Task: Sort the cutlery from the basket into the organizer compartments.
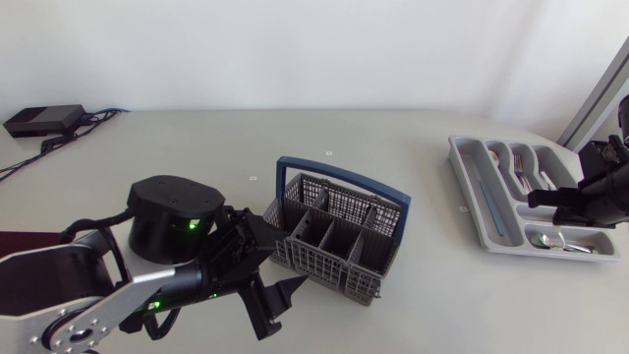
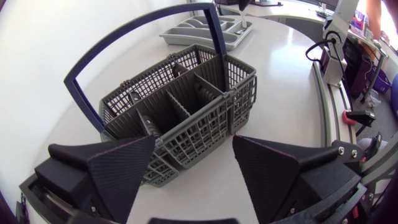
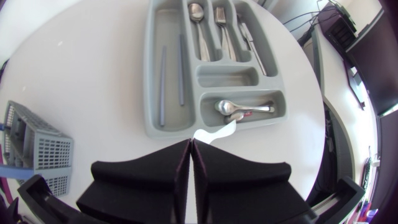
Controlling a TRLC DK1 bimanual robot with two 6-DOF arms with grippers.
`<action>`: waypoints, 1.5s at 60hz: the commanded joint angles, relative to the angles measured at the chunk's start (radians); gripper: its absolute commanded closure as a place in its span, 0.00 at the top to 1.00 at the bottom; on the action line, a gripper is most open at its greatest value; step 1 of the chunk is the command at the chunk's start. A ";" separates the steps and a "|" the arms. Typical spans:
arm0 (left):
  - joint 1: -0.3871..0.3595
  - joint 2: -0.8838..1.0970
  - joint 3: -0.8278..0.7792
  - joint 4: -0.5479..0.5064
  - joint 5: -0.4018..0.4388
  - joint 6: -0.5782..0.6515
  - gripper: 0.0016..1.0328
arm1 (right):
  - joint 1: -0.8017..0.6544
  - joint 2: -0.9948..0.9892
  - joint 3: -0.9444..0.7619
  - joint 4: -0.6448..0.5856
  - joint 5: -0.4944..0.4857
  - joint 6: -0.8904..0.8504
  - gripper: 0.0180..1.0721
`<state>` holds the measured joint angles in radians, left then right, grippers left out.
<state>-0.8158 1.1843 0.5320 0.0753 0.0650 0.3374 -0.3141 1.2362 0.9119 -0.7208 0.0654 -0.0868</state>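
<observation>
Found left pincer (image 1: 284,308) spread wide, just beside the basket (image 1: 334,236), apart from its front-left corner. Found the basket upright mid-desk (image 1: 197,138), toward the front edge. Saw right pincer (image 3: 191,142) pressed together on a thin white piece (image 3: 217,132), over the organizer's (image 3: 152,74) rim beside its spoons (image 3: 245,109). Placed the organizer at the desk's right edge.
</observation>
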 commanded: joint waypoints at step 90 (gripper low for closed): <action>0.526 0.250 0.246 -0.051 0.182 -0.032 0.34 | 0.372 -0.208 -0.300 0.310 -0.205 -0.034 0.09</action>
<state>-0.3191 1.3846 0.7368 0.0200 0.2146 0.3206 0.0277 1.0042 0.6563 -0.3904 -0.1135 -0.1459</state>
